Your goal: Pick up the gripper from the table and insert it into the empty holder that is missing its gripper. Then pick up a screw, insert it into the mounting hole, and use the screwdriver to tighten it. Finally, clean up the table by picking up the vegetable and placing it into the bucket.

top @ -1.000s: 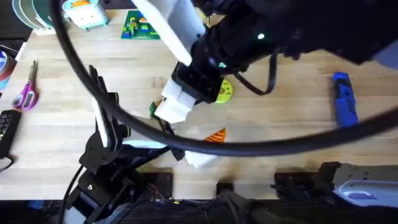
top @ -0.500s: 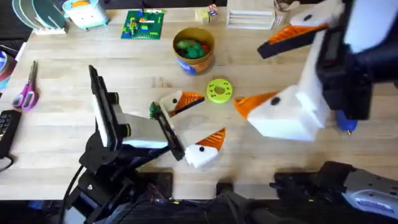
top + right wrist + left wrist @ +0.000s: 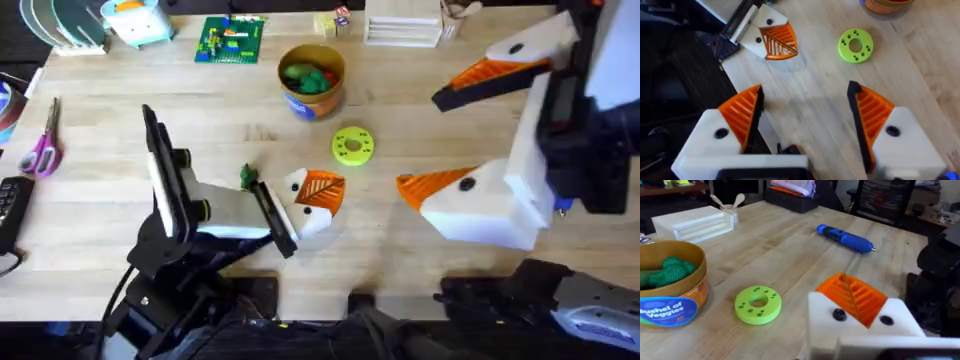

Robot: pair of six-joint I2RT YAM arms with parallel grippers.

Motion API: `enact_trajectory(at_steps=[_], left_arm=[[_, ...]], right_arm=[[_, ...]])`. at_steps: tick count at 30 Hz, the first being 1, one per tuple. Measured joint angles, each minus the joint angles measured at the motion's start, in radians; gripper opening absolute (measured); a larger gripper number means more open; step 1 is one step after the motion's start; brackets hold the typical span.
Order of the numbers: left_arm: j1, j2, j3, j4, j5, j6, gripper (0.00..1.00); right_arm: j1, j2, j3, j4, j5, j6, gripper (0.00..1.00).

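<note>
Wood table: light plank tabletop (image 3: 90, 210), left arm low at its near edge.
Left gripper (image 3: 312, 205): white mounts and orange ribbed pads pressed together, pincer narrow.
Bucket: round yellow-tan tub (image 3: 311, 80), green pieces inside.
Right gripper (image 3: 455, 140): orange tips spread wide, holding nothing.
Screwdriver: blue-handled tool (image 3: 845, 238), lying far right.

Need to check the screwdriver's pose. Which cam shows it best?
Left wrist: the screwdriver lies whole on the table, blue handle and metal tip both visible. Overhead shows just a blue sliver beside the right arm. Right wrist catches a blue bit at the corner.
</note>
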Motion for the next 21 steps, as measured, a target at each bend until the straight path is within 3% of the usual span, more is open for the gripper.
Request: enact_trajectory(at_steps=[5, 8, 12, 17, 21], left_arm=[[0.000, 0.000, 0.000, 0.000, 0.000, 0.000, 0.013], [0.000, 0.000, 0.000, 0.000, 0.000, 0.000, 0.013], [0.000, 0.000, 0.000, 0.000, 0.000, 0.000, 0.013], [0.000, 0.000, 0.000, 0.000, 0.000, 0.000, 0.013], [0.000, 0.000, 0.000, 0.000, 0.000, 0.000, 0.013]], right_arm=[[-0.007, 0.002, 0.000, -0.017, 0.004, 0.000, 0.956], [-0.074, 0.008, 0.000, -0.064, 0.026, -0.001, 0.958], [-0.297, 0.011, 0.000, -0.070, 0.050, -0.001, 0.957], [-0.667, 0.024, 0.000, -0.026, 0.054, -0.001, 0.957], [-0.915, 0.071, -0.001, -0.017, 0.039, -0.013, 0.958]])
